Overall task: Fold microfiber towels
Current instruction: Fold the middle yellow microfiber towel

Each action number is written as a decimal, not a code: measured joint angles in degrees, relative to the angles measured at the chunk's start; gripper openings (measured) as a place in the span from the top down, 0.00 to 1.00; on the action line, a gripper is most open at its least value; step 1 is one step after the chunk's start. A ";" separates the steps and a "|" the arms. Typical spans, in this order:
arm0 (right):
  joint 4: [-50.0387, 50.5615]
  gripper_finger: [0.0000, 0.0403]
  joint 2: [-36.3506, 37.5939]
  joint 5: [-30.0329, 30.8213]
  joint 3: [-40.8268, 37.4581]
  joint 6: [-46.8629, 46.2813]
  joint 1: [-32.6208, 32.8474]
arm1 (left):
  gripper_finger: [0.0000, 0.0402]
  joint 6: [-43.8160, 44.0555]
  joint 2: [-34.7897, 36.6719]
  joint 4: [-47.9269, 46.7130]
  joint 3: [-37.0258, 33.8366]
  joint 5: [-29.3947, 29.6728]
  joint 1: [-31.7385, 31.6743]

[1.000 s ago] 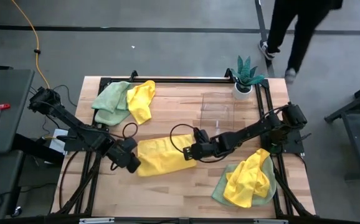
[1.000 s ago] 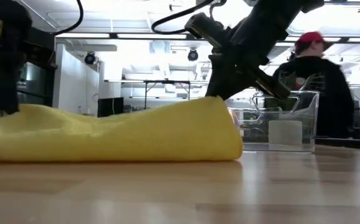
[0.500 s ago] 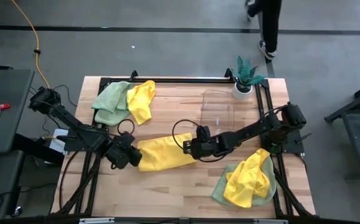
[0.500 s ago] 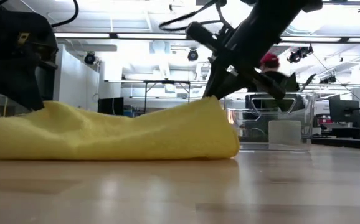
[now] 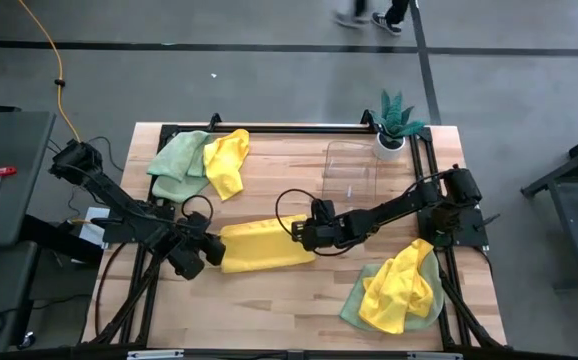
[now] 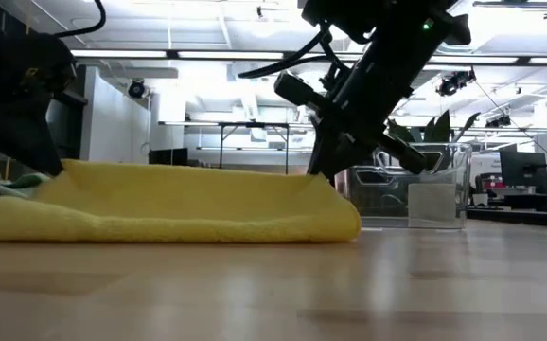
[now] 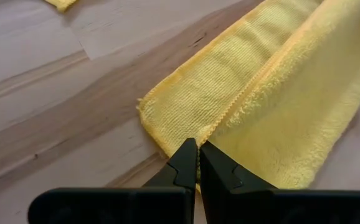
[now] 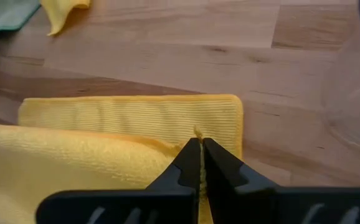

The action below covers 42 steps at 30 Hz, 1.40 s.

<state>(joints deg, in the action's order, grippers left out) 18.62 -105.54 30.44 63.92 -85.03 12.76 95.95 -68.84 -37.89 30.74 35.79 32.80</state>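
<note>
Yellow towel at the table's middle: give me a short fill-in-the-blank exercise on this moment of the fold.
1. Both grippers are shut on the ____ towel at the table's middle.
2. The left gripper pinches the towel's end while the right gripper pinches the ____ end.
3. The potted plant stands at a back ____ of the table.
4. Beside the plant sits a clear plastic ____.

Missing words: yellow; opposite; corner; bin

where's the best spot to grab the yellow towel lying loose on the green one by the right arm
Judging by its crumpled pose, pinch a raised ridge of the yellow towel from straight above; it lies bunched on the green towel, so a low side approach would likely catch both.
</note>
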 joint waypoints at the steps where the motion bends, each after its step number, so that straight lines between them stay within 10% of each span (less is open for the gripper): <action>1: -0.05 1.00 0.00 0.00 0.00 0.00 -0.03 | 1.00 0.05 -0.45 0.07 0.00 0.00 -0.02; 19: -0.03 0.98 0.00 -0.35 0.00 0.02 -0.93 | 0.91 -0.51 -3.58 -0.08 0.00 -0.55 -0.20; 35: -0.02 0.50 1.24 -6.93 0.02 8.92 -4.72 | 0.60 -10.90 4.10 -6.04 0.00 -3.57 -2.89; 42: 0.10 0.45 5.62 -8.69 0.02 22.67 -5.06 | 0.49 -17.27 12.67 -4.89 0.00 -2.16 -2.89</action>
<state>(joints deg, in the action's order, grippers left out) 18.72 -99.91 21.74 63.94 -62.36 7.70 78.68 -56.17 -42.78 30.74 33.63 29.91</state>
